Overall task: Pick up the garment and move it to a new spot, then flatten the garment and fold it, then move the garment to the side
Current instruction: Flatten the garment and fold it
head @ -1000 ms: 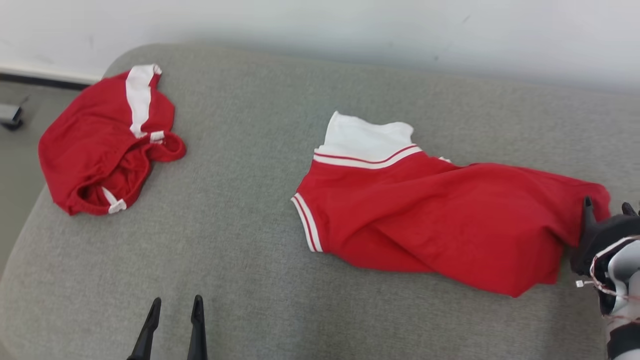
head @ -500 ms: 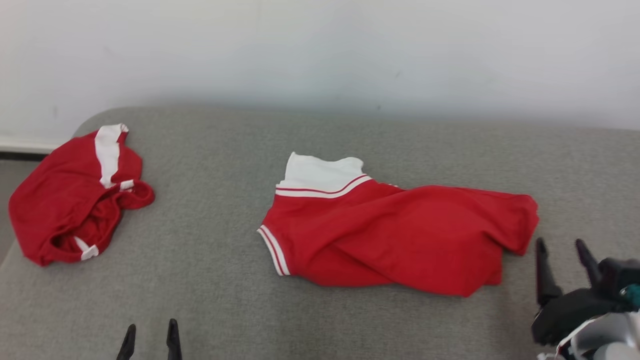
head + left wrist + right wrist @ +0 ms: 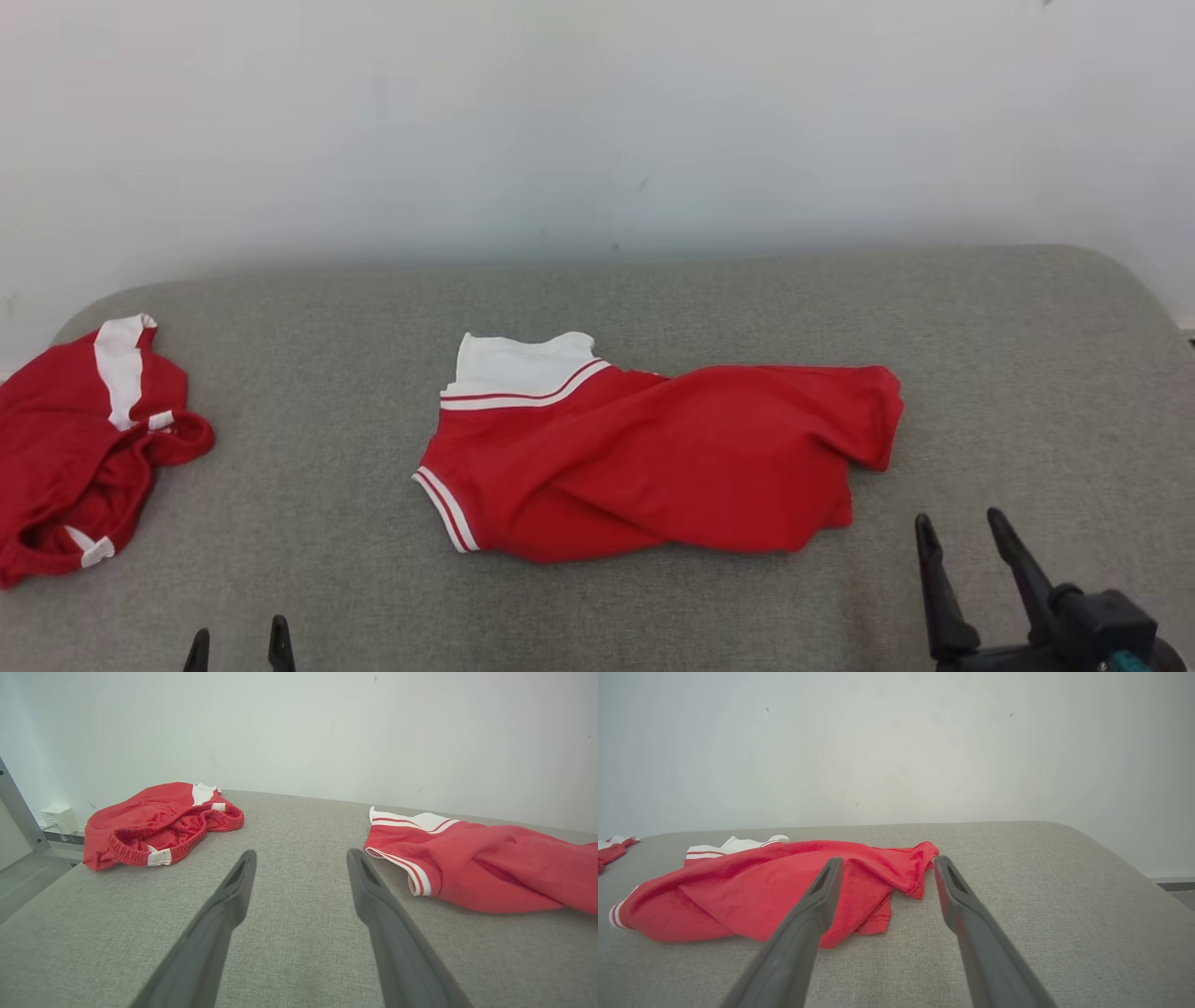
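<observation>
The garment (image 3: 653, 457) is a red top with white striped trim, lying rumpled and loosely folded at the middle of the grey padded table (image 3: 1027, 373). The left wrist view has the garment (image 3: 490, 863) at right, and the right wrist view has the garment (image 3: 775, 886) just ahead of the fingers. My right gripper (image 3: 962, 527) stands open at the lower right, a short way off the garment's right hem, holding nothing. My left gripper (image 3: 238, 635) peeks in at the bottom left edge, open and empty, well clear of the cloth.
A second red piece with a red elastic band (image 3: 84, 457) and white stripes lies crumpled at the table's far left edge, seen as red shorts (image 3: 159, 821) from the left wrist. A pale wall (image 3: 597, 140) backs the table. Bare grey fabric spreads at the right.
My right gripper has let go of the garment's right hem and drawn back toward me. The camera has tilted up, so the whole scene sits lower and more wall shows.
</observation>
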